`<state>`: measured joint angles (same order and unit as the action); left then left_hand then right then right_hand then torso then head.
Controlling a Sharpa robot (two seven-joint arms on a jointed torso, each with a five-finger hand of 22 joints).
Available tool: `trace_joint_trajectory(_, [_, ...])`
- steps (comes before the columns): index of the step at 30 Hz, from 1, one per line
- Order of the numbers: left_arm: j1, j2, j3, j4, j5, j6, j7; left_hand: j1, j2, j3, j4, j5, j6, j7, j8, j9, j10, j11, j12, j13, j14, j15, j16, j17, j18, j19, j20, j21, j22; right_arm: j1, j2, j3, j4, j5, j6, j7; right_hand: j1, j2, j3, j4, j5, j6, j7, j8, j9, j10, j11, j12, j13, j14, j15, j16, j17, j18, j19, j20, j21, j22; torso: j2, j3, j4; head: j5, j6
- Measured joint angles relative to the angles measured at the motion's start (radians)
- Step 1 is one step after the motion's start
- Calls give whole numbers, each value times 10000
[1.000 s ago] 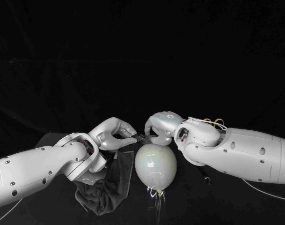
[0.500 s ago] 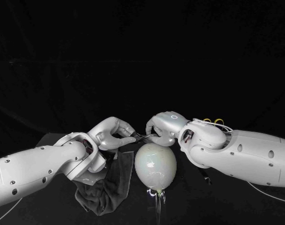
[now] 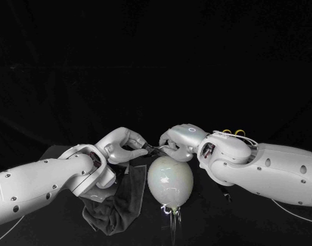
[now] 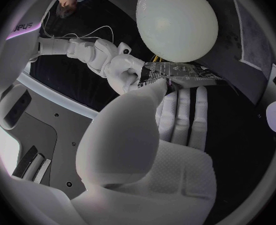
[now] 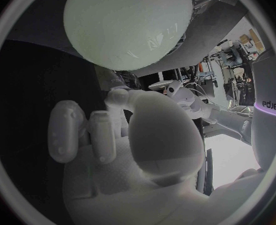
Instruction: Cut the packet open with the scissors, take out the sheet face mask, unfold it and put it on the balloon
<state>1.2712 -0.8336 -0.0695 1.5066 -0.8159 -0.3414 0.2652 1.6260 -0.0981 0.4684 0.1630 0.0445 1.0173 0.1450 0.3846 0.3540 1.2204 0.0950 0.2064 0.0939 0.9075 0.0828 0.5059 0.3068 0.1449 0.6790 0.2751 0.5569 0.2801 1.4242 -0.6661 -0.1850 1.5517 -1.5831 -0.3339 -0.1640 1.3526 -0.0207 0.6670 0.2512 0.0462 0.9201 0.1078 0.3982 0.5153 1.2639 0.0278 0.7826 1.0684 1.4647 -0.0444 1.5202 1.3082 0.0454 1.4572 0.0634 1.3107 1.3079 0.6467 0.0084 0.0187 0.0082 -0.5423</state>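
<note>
Holds the packet (image 4: 182, 74) up off the table (image 3: 229, 228), stretched between both hands just over the far end of the balloon (image 3: 170, 179). Pinches one end with the left hand (image 3: 122, 146): thumb pressed down on the foil, the other fingers (image 4: 189, 110) laid straight and close together underneath. Grips the opposite end with the right hand (image 3: 177, 141), between thumb and fingertip, the other fingers curled clear of it. Shows the packet as a flat dark strip with small print, roughly level, its lower edge near the balloon's skin; cannot tell whether touching. Finds the balloon pale and egg-shaped, lying lengthwise toward the table's front edge, about midway between the left and right edges. Places a crumpled dark cloth (image 3: 115, 207) just beside the balloon on its left, near the front edge, partly under the left forearm.
</note>
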Motion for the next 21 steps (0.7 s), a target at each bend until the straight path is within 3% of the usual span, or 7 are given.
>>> trace_joint_trajectory(10, [3, -3, 2, -13, 18, -2, 0, -26, -27, -1, 0, -7, -18, 12, 0, 1, 0, 0, 0, 1, 0, 0, 0, -10, 0, 0, 0, -1, 1, 16, -104, -1, 123, 172, 100, 133, -147, 196, 639, 278, 2, -515, 274, -606, -280, 118, 236, 360, 196, 33, 177, -79, -1, 0, -70, 109, -87, -6, 3, 3, -5, 0, 1])
trace_joint_trajectory(16, [5, -5, 3, -18, 25, -4, -4, -42, -36, 26, -29, -9, -9, 22, -1, 74, -1, 1, -2, -1, 0, 0, 0, -10, 0, 0, 0, -2, 14, 39, -191, -1, 187, 233, 31, 213, -302, 44, 785, 258, 4, -542, 301, -798, -380, 489, 255, 1300, 789, 0, 215, -29, -1, 0, -2, 179, 22, -3, 3, 4, -4, 1, 8])
trace_joint_trajectory(21, [5, -5, 3, -27, 33, -6, -9, -82, -22, 25, -29, -20, 5, 36, -18, 75, -1, 1, -3, -3, 0, 0, 0, -10, 0, 0, 0, -2, 14, 60, -264, 2, 229, 269, -117, 285, -465, 65, 871, 259, 5, -594, 353, -949, -482, 609, 296, 1816, 1128, 35, 250, 27, -9, -1, 34, 248, 107, -1, 1, 3, -4, 1, 15])
